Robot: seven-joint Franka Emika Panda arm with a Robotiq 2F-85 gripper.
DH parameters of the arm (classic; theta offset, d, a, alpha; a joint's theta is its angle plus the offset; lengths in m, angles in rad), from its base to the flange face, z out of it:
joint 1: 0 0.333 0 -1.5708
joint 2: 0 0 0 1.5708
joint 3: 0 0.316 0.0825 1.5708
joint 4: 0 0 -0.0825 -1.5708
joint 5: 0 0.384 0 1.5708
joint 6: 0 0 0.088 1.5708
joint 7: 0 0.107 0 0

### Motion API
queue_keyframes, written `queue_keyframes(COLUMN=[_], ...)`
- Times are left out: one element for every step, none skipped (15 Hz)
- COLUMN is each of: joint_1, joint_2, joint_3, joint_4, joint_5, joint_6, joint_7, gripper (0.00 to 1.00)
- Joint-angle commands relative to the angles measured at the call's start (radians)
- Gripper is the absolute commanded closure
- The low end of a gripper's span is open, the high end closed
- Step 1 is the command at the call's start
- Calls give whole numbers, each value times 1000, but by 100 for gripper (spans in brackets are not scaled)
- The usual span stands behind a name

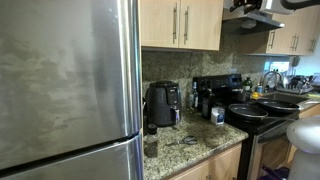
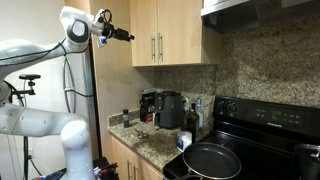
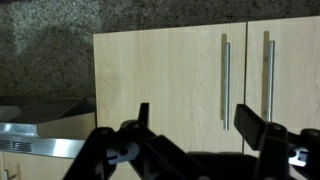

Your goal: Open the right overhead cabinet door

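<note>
The gripper (image 2: 127, 36) hovers, spread wide, up at door height, apart from the shut right door (image 2: 180, 30); its handle (image 2: 160, 47) stands untouched along its edge.

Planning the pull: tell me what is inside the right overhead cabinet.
Nothing inside shows. The right overhead cabinet door is shut, flush with its twin, and covers the contents. Only its tan face and metal bar handle can be seen.
</note>
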Motion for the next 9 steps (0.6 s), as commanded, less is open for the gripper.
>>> queue_keyframes(joint_1=[-11,-12,-12,-5,-22,-26,-25,-34,-54], joint_2=[21,37,38,16,32,75,129,179,229], joint_3=[12,17,18,19,35,49,63,81,101], joint_4=[17,30,29,0,-11,5,28,55,87], joint_5=[23,24,24,11,-10,-6,5,11,11], joint_6=[4,5,4,1,9,17,46,80,116], joint_7=[-2,3,3,-19,-32,-25,-12,8,31], gripper=[0,0,0,0,0,0,0,0,0])
